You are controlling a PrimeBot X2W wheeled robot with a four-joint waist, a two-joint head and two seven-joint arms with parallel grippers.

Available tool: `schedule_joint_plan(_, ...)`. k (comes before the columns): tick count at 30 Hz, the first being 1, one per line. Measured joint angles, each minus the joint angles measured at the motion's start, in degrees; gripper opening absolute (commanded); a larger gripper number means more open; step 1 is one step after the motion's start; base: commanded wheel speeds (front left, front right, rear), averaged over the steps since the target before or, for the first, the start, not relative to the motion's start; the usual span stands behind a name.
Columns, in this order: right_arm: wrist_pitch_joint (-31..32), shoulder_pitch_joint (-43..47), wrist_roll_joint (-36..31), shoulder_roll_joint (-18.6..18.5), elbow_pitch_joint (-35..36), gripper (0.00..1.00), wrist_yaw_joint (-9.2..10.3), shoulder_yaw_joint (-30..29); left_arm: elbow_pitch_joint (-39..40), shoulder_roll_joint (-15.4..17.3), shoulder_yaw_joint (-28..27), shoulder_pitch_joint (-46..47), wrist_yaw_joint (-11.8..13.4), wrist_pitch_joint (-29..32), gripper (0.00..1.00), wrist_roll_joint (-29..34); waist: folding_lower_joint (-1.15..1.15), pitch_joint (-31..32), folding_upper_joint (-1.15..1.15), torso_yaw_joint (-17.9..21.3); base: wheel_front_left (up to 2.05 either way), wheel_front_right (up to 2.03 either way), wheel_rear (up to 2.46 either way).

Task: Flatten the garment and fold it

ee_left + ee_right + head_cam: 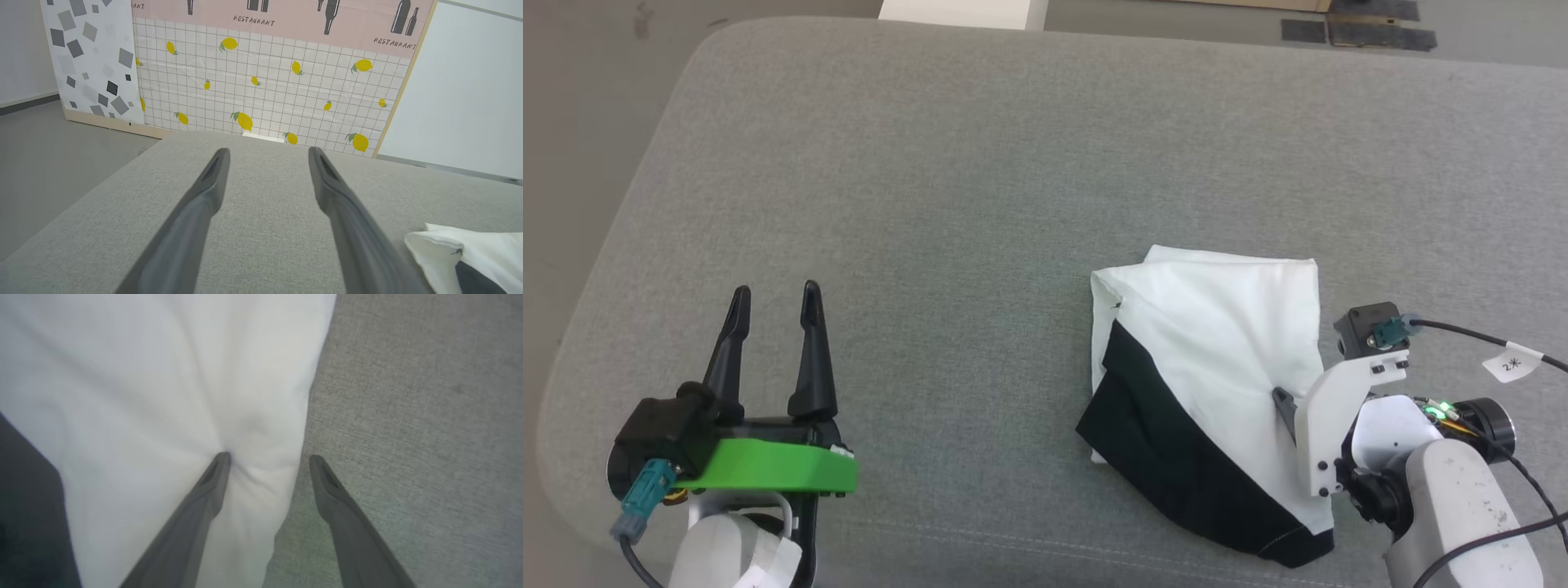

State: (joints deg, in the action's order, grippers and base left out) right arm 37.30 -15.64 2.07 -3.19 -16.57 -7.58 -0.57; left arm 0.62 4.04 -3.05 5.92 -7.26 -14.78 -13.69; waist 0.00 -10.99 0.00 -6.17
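Note:
The garment [1217, 351] lies bunched on the grey cushion at the right, white cloth with a black sleeve [1176, 457] folded along its near left side. My right gripper [269, 457] is open and points down at its right edge. One finger presses into the white cloth [163, 396] and the other stands on the bare cushion beside it. In the head view only one right fingertip [1282, 400] shows past the white wrist bracket. My left gripper [772, 298] stands open over bare cushion at the near left, well apart from the garment [470, 253].
The grey cushion [980, 180] has rounded corners, with floor beyond its left edge. A white box [964, 12] sits past the far edge. A lemon-print panel [265, 81] stands behind the cushion in the left wrist view. Black tape [1356, 33] marks the floor at the far right.

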Motion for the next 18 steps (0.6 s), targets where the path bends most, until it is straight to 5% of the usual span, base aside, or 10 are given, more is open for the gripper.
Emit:
schedule_joint_plan(5, -0.02, -1.97, -0.20, 0.04, -2.52, 1.00, 0.00, -0.10, -0.10, 0.00, 0.02, 0.04, 0.00, 0.00, 1.00, -0.10, 0.00, -0.89, 0.00, -1.02, 0.00, 0.00, 0.00)
schedule_joint_plan(6, -0.01, -2.40, -0.15, 0.12, -3.09, 0.40, 0.00, -0.30, -0.12, 0.00, 0.04, 0.07, 0.00, 0.00, 1.00, -0.10, 0.00, -1.05, 0.00, -1.19, 0.00, 0.00, 0.00)
schedule_joint_plan(8, 0.00, -3.03, -0.07, 0.14, -3.90, 0.00, 0.00, -0.45, -0.20, 0.00, 0.05, 0.08, 0.00, 0.00, 1.00, -0.10, 0.00, -1.19, 0.00, -1.43, 0.00, 0.00, 0.00)
schedule_joint_plan(13, -0.04, -4.08, 0.79, -0.26, -4.82, 0.00, -0.02, 2.42, -0.25, 0.04, -0.19, 0.04, 0.00, 0.00, 1.00, -0.10, 0.00, -0.98, 0.00, -0.90, 0.00, 0.00, 0.00)
schedule_joint_plan(18, 0.27, -4.79, 3.92, -4.88, -4.16, 0.00, -0.05, 8.10, -0.11, 0.45, -0.24, -0.23, 0.00, 0.00, 1.00, -0.09, 0.00, -0.53, 0.00, 1.84, 0.00, 0.00, 0.00)
